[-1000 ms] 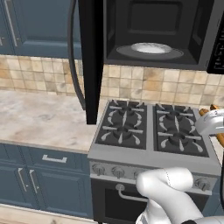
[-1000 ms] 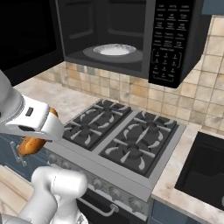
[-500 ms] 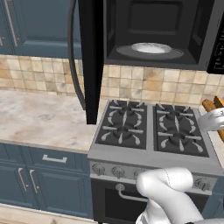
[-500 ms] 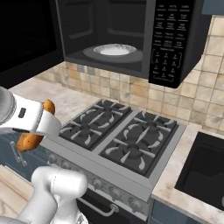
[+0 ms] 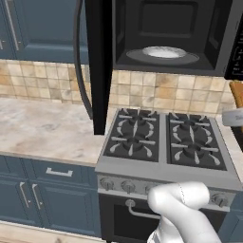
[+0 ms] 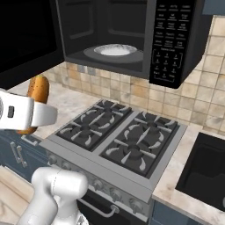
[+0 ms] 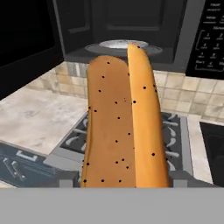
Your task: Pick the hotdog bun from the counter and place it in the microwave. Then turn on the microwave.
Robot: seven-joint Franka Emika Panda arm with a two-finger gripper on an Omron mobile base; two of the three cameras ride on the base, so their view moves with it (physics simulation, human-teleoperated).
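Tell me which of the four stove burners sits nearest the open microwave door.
The rear left burner. It lies just right of the hanging microwave door; the other three burners sit farther right or nearer the stove's knobs.

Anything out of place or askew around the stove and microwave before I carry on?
Nothing looks spilled or damaged. The golden-brown speckled hotdog bun stands on end in the gripper, held in the air left of the black gas stove top. The black microwave hangs open above it, a round white plate inside.

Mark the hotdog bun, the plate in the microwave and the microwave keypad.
hotdog bun point(image 7: 120, 127): hand view, middle of its seeded top.
plate point(image 6: 115, 50): right base view, centre of the white dish.
microwave keypad point(image 6: 168, 37): right base view, middle of the button panel.
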